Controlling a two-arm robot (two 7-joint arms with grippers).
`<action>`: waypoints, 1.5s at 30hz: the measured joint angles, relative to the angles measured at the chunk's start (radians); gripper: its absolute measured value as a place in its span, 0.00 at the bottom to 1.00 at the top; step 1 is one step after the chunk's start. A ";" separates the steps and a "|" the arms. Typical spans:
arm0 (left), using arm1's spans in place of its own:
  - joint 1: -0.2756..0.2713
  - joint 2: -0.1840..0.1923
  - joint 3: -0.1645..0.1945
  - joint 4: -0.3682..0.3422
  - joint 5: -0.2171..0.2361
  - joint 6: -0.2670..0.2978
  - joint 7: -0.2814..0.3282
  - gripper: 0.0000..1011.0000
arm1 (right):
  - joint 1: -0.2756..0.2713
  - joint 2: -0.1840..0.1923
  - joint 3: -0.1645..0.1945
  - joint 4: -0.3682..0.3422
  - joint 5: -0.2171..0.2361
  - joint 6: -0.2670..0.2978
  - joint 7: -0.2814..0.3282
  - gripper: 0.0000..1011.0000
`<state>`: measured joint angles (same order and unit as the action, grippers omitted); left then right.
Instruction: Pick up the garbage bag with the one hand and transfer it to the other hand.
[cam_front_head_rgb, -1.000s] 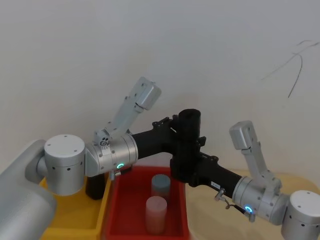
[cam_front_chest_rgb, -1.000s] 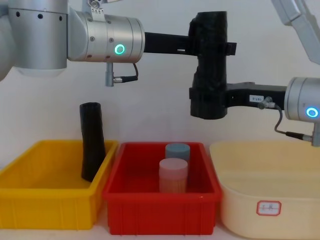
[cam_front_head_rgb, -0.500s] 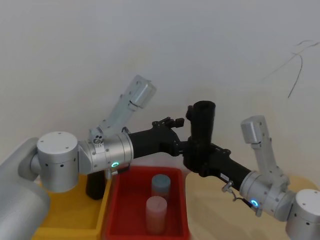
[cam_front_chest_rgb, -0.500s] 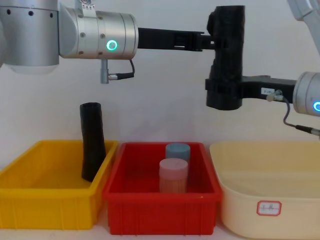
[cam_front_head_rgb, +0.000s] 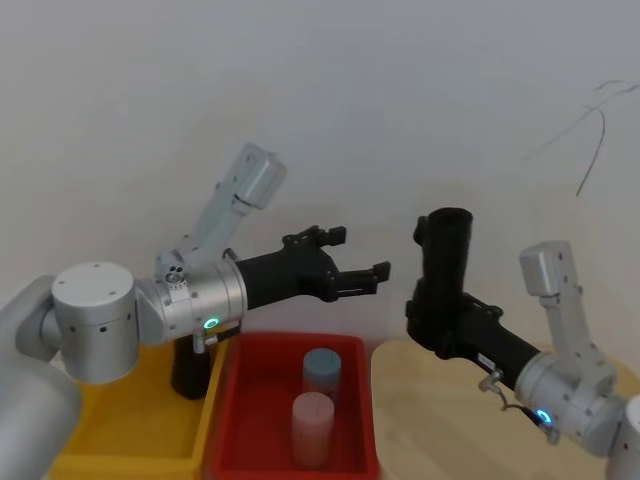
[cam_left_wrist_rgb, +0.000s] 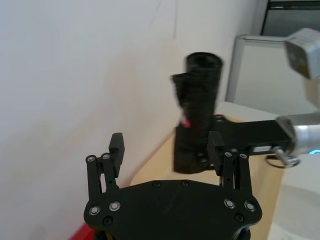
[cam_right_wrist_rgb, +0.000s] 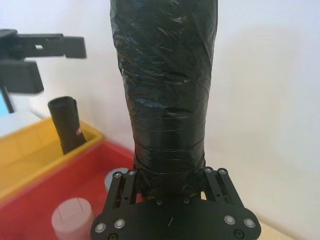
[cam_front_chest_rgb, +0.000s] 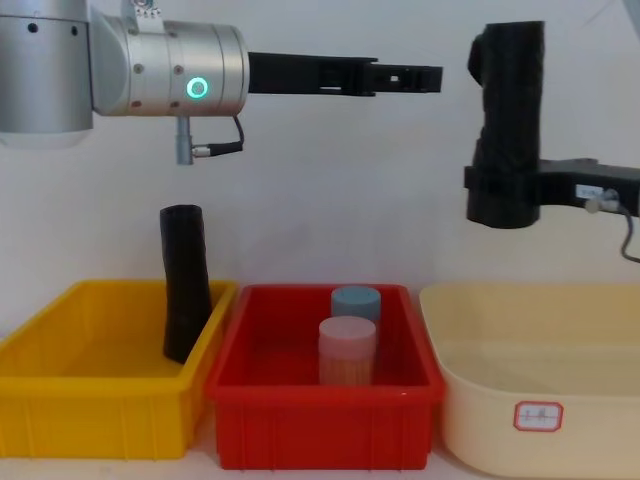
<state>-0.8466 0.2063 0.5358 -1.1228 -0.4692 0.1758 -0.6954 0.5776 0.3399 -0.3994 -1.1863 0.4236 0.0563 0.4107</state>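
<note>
We held the garbage bag (cam_front_chest_rgb: 508, 130), a wrinkled black plastic roll, upright by its lower end in our clamped right gripper (cam_front_head_rgb: 437, 322), above the cream tub (cam_front_chest_rgb: 470, 420). Our left gripper (cam_front_chest_rgb: 420, 76) hung spread, well apart.

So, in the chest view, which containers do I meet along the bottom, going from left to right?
yellow bin → red bin → cream tub
</note>
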 joint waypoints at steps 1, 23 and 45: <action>0.002 0.001 -0.002 -0.001 0.000 -0.001 0.008 0.99 | -0.006 0.004 0.002 -0.005 -0.001 0.002 -0.003 0.55; 0.084 0.028 -0.055 -0.050 0.060 -0.038 0.258 0.99 | -0.189 0.105 0.059 -0.194 -0.018 0.088 -0.069 0.55; 0.207 0.056 -0.124 -0.117 0.140 -0.028 0.505 0.99 | -0.206 0.105 0.095 -0.186 -0.017 0.133 -0.099 0.81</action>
<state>-0.6400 0.2625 0.4120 -1.2394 -0.3290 0.1478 -0.1900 0.3721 0.4452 -0.3040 -1.3725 0.4062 0.1889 0.3114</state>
